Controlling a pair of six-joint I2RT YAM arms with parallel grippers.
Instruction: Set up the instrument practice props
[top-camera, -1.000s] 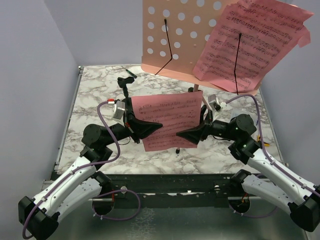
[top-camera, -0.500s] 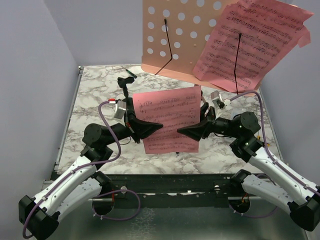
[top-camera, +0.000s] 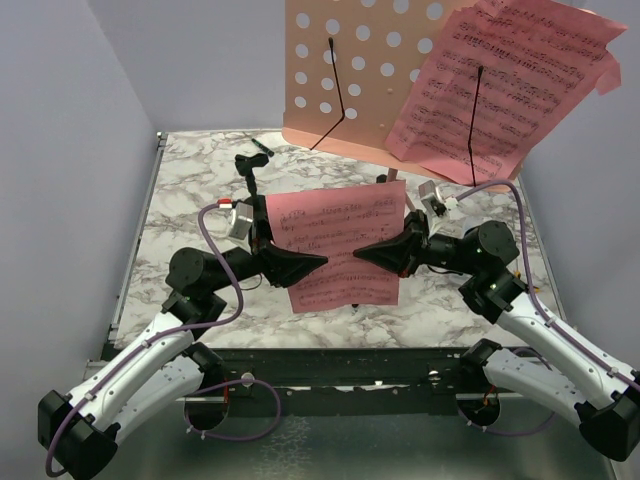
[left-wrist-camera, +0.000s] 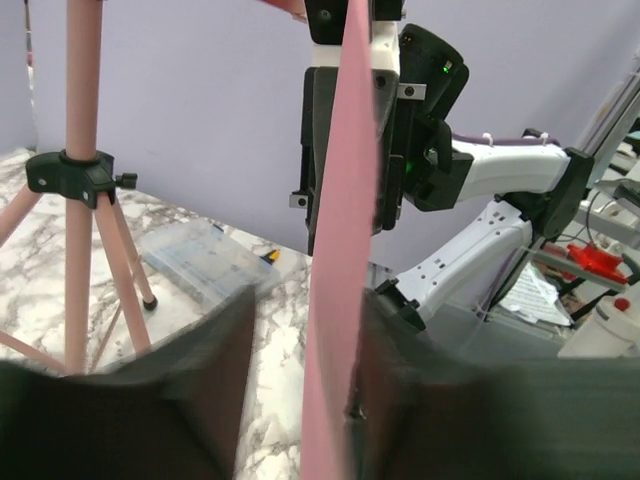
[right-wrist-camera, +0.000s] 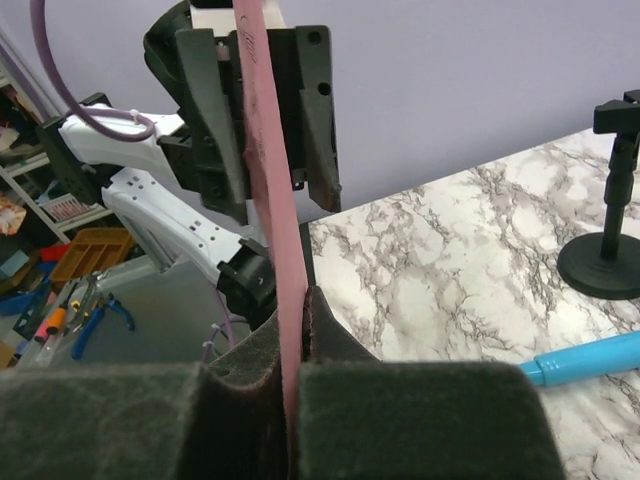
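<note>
A pink sheet-music page (top-camera: 338, 240) hangs upright over the table between both grippers. My right gripper (top-camera: 362, 252) is shut on its right side; in the right wrist view the pads pinch the edge-on page (right-wrist-camera: 268, 190) at the gripper (right-wrist-camera: 300, 305). My left gripper (top-camera: 315, 262) is open around the left side, and in its wrist view the left gripper (left-wrist-camera: 308, 300) shows a gap beside the page (left-wrist-camera: 340, 250). The salmon music stand's punched desk (top-camera: 345, 70) rises behind, holding another page (top-camera: 500, 80). Its pole and legs (left-wrist-camera: 82, 180) are close. A light-blue stick (right-wrist-camera: 590, 360) lies on the marble.
A small black stand (top-camera: 250, 170) (right-wrist-camera: 612, 250) and a dark pen (top-camera: 262, 148) sit at the back left of the marble table (top-camera: 180, 200). A clear plastic box (left-wrist-camera: 205, 260) lies on the table past the stand's legs. Grey walls close in both sides.
My right gripper has closed onto the page's right side. My left gripper's jaws, shut on the page before, have parted. The page has hardly moved.
</note>
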